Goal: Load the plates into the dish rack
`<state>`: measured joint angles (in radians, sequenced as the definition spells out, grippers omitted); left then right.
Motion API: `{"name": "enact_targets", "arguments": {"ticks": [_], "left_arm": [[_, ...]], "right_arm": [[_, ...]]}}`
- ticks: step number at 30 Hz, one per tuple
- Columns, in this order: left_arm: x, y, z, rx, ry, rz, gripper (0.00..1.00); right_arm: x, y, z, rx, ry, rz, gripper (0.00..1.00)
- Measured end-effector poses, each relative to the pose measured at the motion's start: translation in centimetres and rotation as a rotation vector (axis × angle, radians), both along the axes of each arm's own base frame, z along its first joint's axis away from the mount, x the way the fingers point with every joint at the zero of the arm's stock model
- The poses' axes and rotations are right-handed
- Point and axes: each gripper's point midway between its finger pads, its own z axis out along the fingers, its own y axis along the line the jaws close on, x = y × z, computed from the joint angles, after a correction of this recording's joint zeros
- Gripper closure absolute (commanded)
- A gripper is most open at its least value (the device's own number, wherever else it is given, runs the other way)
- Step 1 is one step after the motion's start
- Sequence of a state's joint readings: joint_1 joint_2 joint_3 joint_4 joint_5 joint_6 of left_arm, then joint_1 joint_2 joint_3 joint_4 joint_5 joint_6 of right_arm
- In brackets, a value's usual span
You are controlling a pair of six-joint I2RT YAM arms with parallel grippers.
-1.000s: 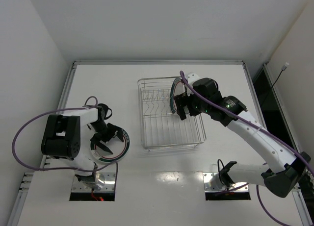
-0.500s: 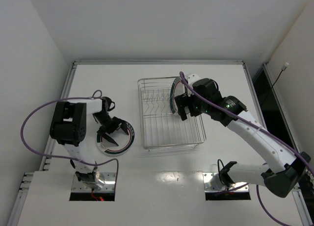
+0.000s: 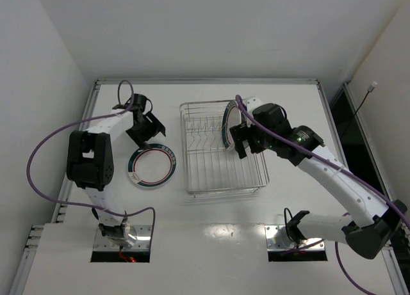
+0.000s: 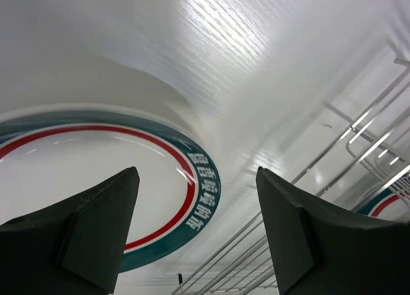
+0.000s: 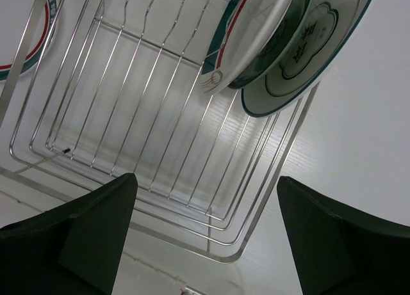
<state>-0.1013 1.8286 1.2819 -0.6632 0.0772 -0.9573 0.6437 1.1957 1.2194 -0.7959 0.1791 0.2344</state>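
A white plate with a dark green rim band and a red ring (image 3: 152,167) lies flat on the table left of the dish rack (image 3: 221,180). It also shows in the left wrist view (image 4: 96,180). My left gripper (image 3: 150,130) is open and empty, just beyond the plate's far edge. Three plates stand on edge at the rack's far right (image 3: 225,125): a green-rimmed white one (image 5: 256,32), a dark teal one (image 5: 277,48) behind it, and a white one with a dark motif (image 5: 307,52). My right gripper (image 3: 242,144) is open and empty over the rack, next to them.
The rack's wire floor (image 5: 160,116) and rim (image 4: 359,148) fill the right wrist view. A raised frame edges the table (image 3: 205,81). White walls stand on three sides. Two cut-outs hold the arm bases at the near edge (image 3: 122,247).
The plate on the table has slid up and right, nearer the rack. My left gripper has left it and moved to the far side of it. The right arm has barely moved.
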Motion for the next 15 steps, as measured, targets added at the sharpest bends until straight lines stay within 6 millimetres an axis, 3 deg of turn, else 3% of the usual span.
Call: {"name": "enact_targets", "arguments": {"ticks": [3, 7, 11, 12, 15], "left_arm": [[-0.2, 0.3, 1.5, 0.013, -0.029, -0.005, 0.29], [-1.4, 1.6, 5.8, 0.065, -0.144, 0.017, 0.29], [-5.6, 4.0, 11.4, 0.122, -0.340, 0.092, 0.23], [-6.5, 4.7, 12.4, 0.132, -0.384, 0.116, 0.16], [-8.7, 7.2, 12.6, 0.171, -0.409, 0.206, 0.07]], "right_arm": [[-0.1, -0.1, 0.1, 0.001, -0.001, -0.001, 0.12], [-0.1, -0.1, 0.1, 0.000, 0.001, -0.001, 0.12], [-0.2, -0.2, 0.0, -0.003, 0.005, 0.001, 0.12], [-0.2, -0.2, 0.0, -0.003, 0.006, 0.001, 0.12], [-0.3, -0.2, 0.0, -0.003, 0.008, 0.002, 0.12]]}}
